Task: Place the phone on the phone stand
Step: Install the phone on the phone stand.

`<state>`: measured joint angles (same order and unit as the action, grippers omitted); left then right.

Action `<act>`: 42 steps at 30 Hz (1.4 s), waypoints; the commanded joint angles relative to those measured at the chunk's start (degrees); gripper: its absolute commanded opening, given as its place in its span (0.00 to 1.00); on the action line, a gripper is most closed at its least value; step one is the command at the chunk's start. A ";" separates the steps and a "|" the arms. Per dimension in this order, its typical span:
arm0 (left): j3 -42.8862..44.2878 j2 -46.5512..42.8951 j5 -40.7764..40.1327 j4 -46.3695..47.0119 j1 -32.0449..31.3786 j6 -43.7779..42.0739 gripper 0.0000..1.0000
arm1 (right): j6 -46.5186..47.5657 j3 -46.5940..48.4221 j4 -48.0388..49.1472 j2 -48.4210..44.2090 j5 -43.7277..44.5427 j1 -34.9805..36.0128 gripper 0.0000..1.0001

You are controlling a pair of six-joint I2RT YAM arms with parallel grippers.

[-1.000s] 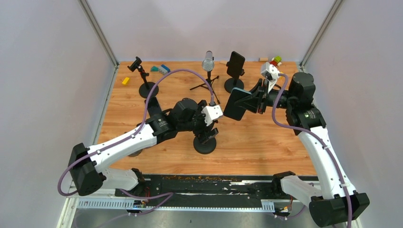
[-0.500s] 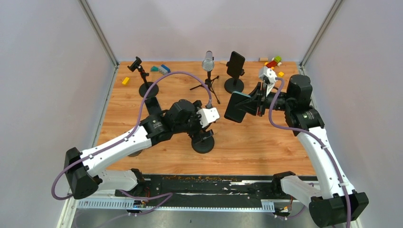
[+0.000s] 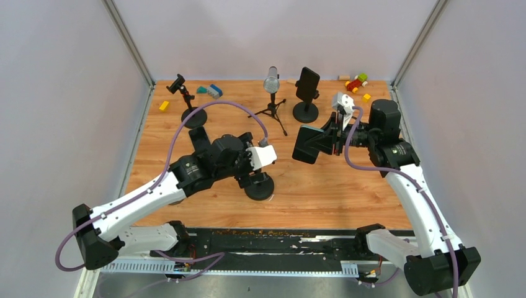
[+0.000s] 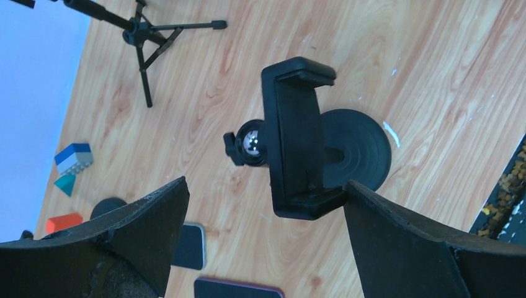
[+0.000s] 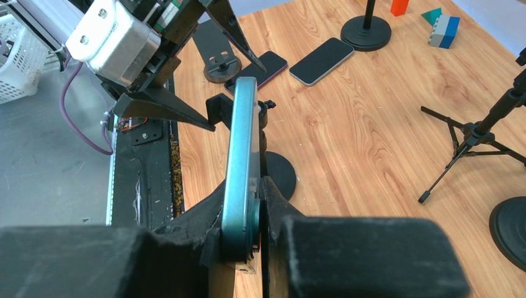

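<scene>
Left tool (image 4: pixel 263 192) spread wide over phone stand (image 4: pixel 296 139), drawn back leftward, right tool (image 5: pixel 257 217) clamping phone (image 5: pixel 240 149), shifted slightly leftward

Left hand (image 4: pixel 265 186) spread; phone stand (image 4: pixel 296 139) between fingers (image 4: pixel 124 242) (not touching).

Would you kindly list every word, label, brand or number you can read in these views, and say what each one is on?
No legible text in any view.
phone: held edge-on in the right gripper; no brand or lettering shows.
phone stand: plain black, unmarked.
right arm: a tiny mark on one link, too small to read.
</scene>
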<state>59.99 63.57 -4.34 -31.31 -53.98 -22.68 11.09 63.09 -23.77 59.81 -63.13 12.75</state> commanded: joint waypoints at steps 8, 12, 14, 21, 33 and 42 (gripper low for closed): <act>-5.72 -8.64 -2.28 -0.85 0.10 -3.48 1.00 | 4.04 1.20 -0.76 0.64 1.32 2.06 0.00; -7.25 -10.29 -2.58 -0.86 0.10 -2.87 0.99 | 4.74 1.80 -1.83 1.17 2.20 2.48 0.00; -8.15 -11.36 -2.90 -0.86 0.14 -2.41 0.97 | 5.13 2.02 -2.38 1.42 2.69 2.62 0.00; -9.53 -15.21 -1.68 -0.05 2.43 0.60 0.79 | 6.04 2.73 -3.41 2.34 3.52 2.89 0.00; -6.94 -13.58 15.11 -4.40 3.53 2.82 0.92 | 6.57 2.83 -3.75 3.03 3.98 3.02 0.00; -2.77 -7.61 8.50 -0.40 3.83 9.66 0.88 | 6.75 2.74 -3.77 3.12 3.99 3.12 0.00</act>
<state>54.02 54.57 6.76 -34.70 -50.52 -17.30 16.64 63.05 -29.78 63.33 -58.35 15.57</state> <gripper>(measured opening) 0.890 0.160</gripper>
